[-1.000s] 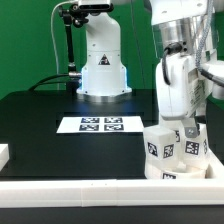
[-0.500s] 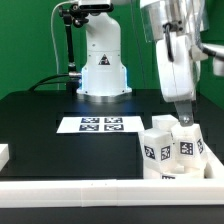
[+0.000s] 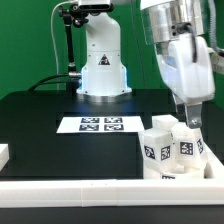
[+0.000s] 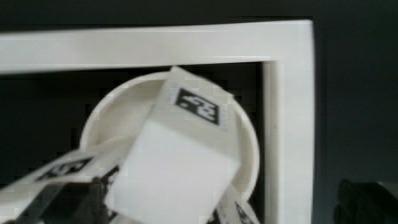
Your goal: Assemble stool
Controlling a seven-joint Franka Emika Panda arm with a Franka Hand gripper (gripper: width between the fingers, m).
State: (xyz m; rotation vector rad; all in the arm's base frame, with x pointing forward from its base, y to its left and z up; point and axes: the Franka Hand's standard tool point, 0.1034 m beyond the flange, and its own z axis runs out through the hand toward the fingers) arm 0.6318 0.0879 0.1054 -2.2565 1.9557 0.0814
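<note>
The white stool sits at the exterior view's lower right, tucked into the corner of the rail. Tagged block legs stand up on the round seat. My gripper hangs just above the right leg, clear of it, with the fingers wide open and holding nothing. In the wrist view the seat's round rim lies under a tagged leg, which fills the middle. My own fingers do not show clearly there.
The white rail edges the table front and turns a corner beside the stool. The marker board lies mid-table. The arm's base stands behind it. A small white piece sits at the left edge.
My gripper has come off the right leg and risen, drifting slightly toward the exterior view's left. The legs and seat have shifted slightly to the left.
</note>
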